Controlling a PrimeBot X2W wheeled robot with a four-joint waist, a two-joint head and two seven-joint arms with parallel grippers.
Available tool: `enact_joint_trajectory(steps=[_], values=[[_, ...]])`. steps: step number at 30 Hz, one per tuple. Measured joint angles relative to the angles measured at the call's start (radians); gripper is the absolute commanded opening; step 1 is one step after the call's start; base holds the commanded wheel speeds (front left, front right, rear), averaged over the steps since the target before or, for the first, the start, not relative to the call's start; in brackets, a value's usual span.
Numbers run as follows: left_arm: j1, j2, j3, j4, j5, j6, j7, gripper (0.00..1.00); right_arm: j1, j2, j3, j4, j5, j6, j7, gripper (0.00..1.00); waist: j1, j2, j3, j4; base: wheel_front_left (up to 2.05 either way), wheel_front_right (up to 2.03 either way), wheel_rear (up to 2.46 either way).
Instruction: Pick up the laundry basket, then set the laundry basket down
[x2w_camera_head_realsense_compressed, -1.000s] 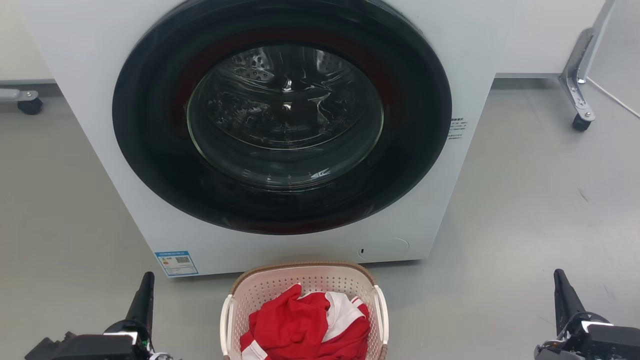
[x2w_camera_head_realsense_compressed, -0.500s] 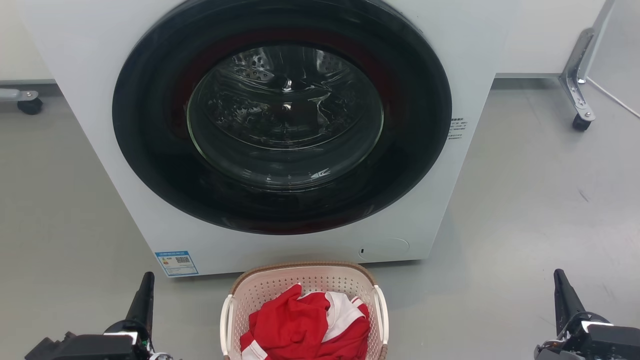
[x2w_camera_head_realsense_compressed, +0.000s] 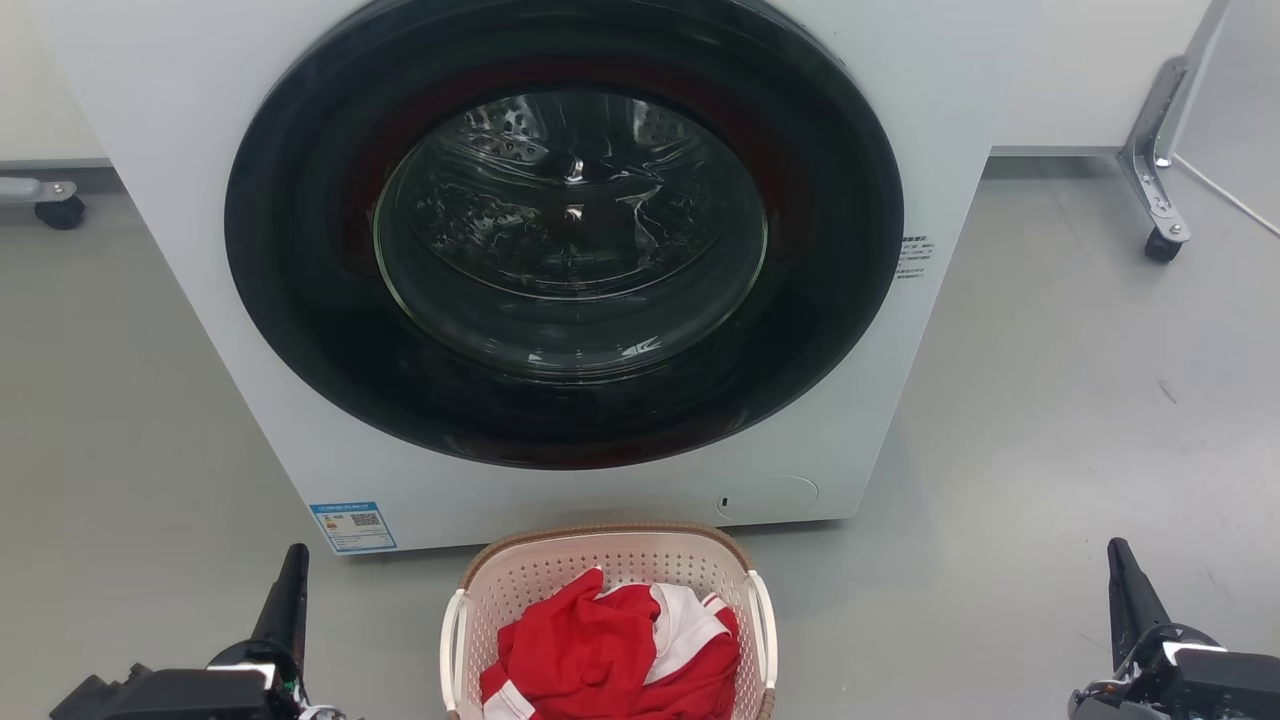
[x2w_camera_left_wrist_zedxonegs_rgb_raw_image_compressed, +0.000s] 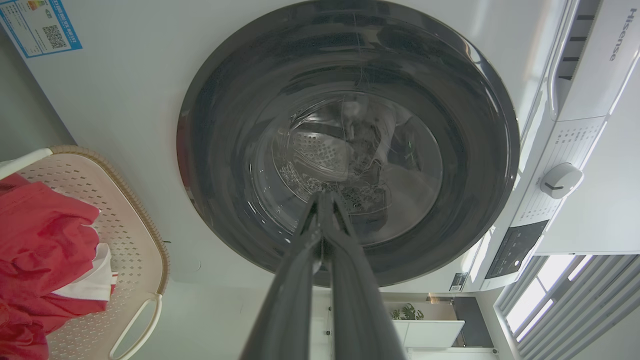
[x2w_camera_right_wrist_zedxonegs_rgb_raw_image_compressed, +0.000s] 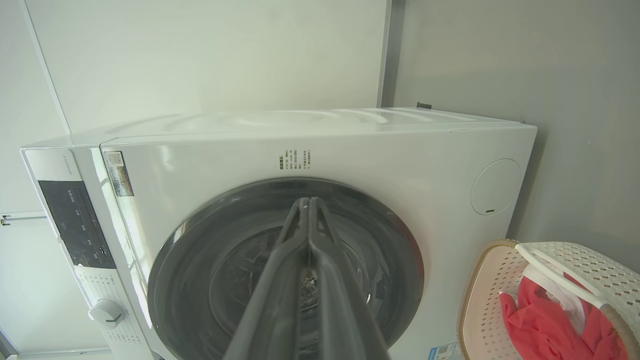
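laundry basket (x2w_camera_head_realsense_compressed: 610, 565) upright, rounded end toward washing machine (x2w_camera_head_realsense_compressed: 565, 230)

Grey floor (x2w_camera_head_realsense_compressed: 1050, 420) bears washing machine (x2w_camera_head_realsense_compressed: 560, 500); laundry basket (x2w_camera_head_realsense_compressed: 610, 570) before it.

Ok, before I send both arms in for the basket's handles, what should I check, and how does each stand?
1. Cream-white perforated plastic laundry basket upright on the grey floor: ok.
2. Its white loop handles uncovered on both sides: ok.
3. Red-and-white clothes lying inside the basket: ok.
4. Left gripper open for a handle: not ok, shut.
5. Right gripper open: not ok, shut.
6. Gap between basket and white washing machine: cannot tell.
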Motion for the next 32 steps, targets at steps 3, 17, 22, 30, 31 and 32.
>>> enact_joint_trajectory(steps=[3, 17, 22, 30, 31, 32], values=[[0.000, 0.000, 0.000, 0.000, 0.000, 0.000, 0.000, 0.00, 0.000, 0.000, 0.000, 0.000, 0.000, 0.000, 0.000, 0.00, 0.0000, 0.0000, 0.000, 0.000, 0.00, 0.00, 0.00], [0.000, 0.000, 0.000, 0.000, 0.000, 0.000, 0.000, 0.00, 0.000, 0.000, 0.000, 0.000, 0.000, 0.000, 0.000, 0.00, 0.0000, 0.0000, 0.000, 0.000, 0.00, 0.00, 0.00], [0.000, 0.000, 0.000, 0.000, 0.000, 0.000, 0.000, 0.00, 0.000, 0.000, 0.000, 0.000, 0.000, 0.000, 0.000, 0.00, 0.0000, 0.0000, 0.000, 0.000, 0.00, 0.00, 0.00], [0.000, 0.000, 0.000, 0.000, 0.000, 0.000, 0.000, 0.00, 0.000, 0.000, 0.000, 0.000, 0.000, 0.000, 0.000, 0.00, 0.0000, 0.0000, 0.000, 0.000, 0.00, 0.00, 0.00], [0.000, 0.000, 0.000, 0.000, 0.000, 0.000, 0.000, 0.00, 0.000, 0.000, 0.000, 0.000, 0.000, 0.000, 0.000, 0.00, 0.0000, 0.0000, 0.000, 0.000, 0.00, 0.00, 0.00], [0.000, 0.000, 0.000, 0.000, 0.000, 0.000, 0.000, 0.00, 0.000, 0.000, 0.000, 0.000, 0.000, 0.000, 0.000, 0.00, 0.0000, 0.0000, 0.000, 0.000, 0.00, 0.00, 0.00]])
